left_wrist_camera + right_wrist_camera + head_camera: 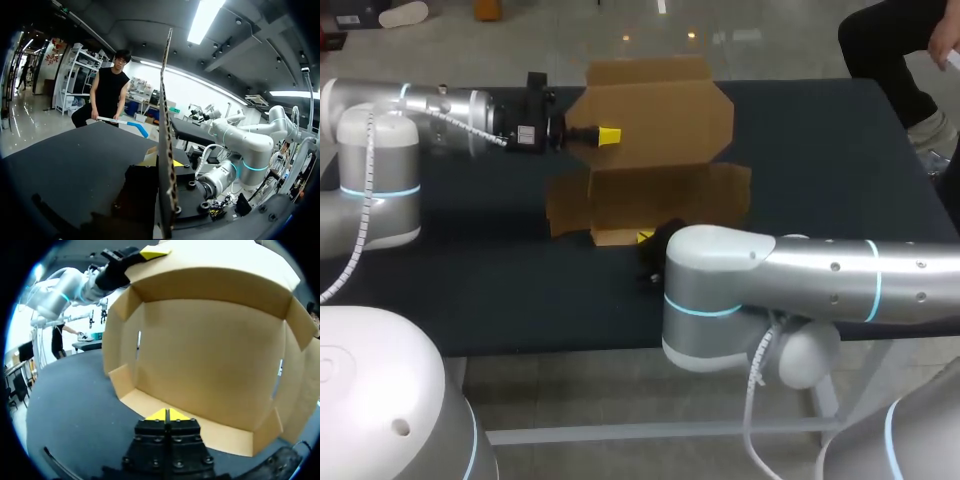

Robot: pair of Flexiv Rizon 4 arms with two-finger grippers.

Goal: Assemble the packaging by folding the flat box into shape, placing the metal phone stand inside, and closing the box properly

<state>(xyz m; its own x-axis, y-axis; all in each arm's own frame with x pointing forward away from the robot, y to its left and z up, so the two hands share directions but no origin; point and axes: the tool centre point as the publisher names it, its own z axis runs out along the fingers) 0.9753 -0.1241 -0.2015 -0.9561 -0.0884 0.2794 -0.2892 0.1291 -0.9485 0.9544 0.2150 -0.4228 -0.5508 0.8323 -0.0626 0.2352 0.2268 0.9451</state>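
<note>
Seen from above: a brown cardboard box, half folded, in the middle of the dark table; lid lifted at the back, pinched at its edge by the left gripper. Mostly hidden there under the right arm — the right gripper; clear only in its own wrist view, squeezed closed, yellow tips together, right at the box's low front wall. In the left wrist view, just the lid edge-on — thin, standing tall.

Head view: right gripper mostly hidden behind its own arm, one yellow tip showing; the box has its near wall partly covered too. Left wrist view: box seen edge-on, faces unreadable. Right wrist view: box top cut by the rim.
</note>
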